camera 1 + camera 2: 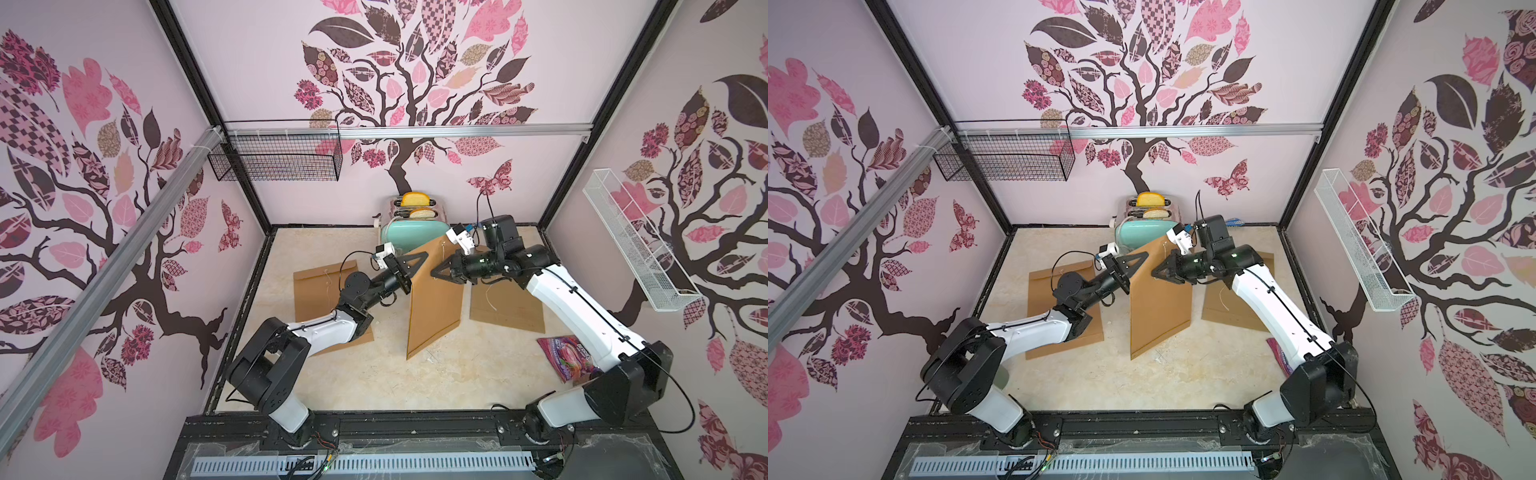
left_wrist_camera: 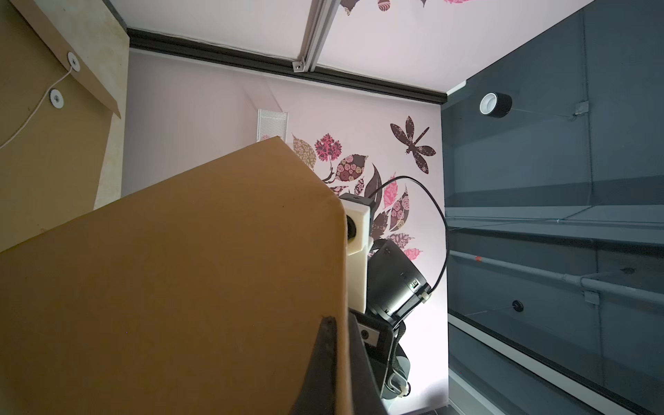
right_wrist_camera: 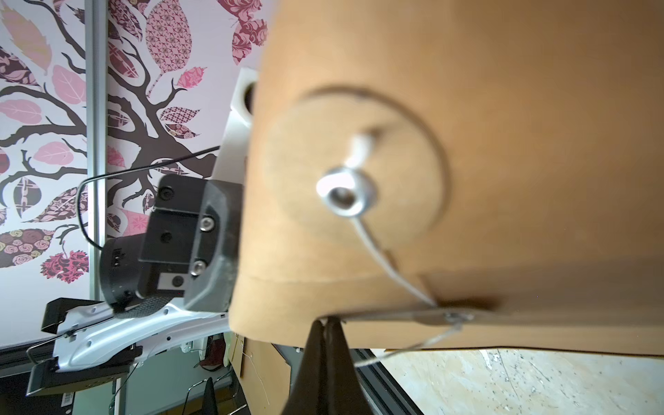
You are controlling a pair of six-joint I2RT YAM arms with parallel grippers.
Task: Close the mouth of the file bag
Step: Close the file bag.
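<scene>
Front right on the table [image 1: 457, 382], a snack pouch [image 1: 567, 357] lies flat. Mid-table the file bag [image 1: 434, 303] stands upright, with the left gripper [image 1: 424, 255] pinched tight on the top edge and the right gripper [image 1: 434, 274] clamped on the flap. Behind it sits the toaster [image 1: 411, 232].

We see pale pink walls [image 1: 257, 62] printed with trees and leaves (butterflies too), a black wire basket [image 1: 276, 160] on the back rail [image 1: 457, 132], a white mesh basket [image 1: 636, 243] on the right wall, and a beige marbled surface [image 1: 457, 374] below.
</scene>
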